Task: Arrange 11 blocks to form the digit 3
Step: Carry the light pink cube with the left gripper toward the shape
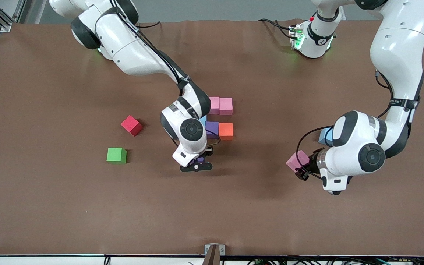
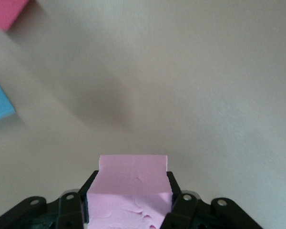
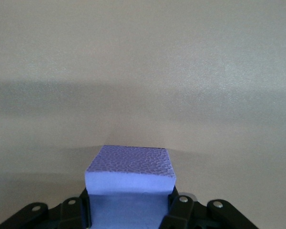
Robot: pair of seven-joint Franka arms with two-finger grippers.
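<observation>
Cluster of five cubes (image 1: pixel 217 117) forming mid-surface; left pincer (image 1: pixel 300 170) clutching pink cube (image 1: pixel 296 160), right pincer (image 1: pixel 197 162) clutching purple cube (image 3: pixel 128 183); most placements remaining.

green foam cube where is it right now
In the front view the green foam cube sits alone on the brown table toward the right arm's end, nearer the front camera than the red foam cube, apart from it.

Table (image 1: pixel 50 206): brown | blocks at frame centre: two pink (image 1: pixel 220 106), purple (image 1: pixel 212 129), orange (image 1: pixel 226 130) | centre-left: red cube (image 1: pixel 131 125), green cube (image 1: pixel 116 155) | held cubes: pink (image 2: pixel 129 191), purple with dimpled top (image 3: pixel 130 179)
</observation>
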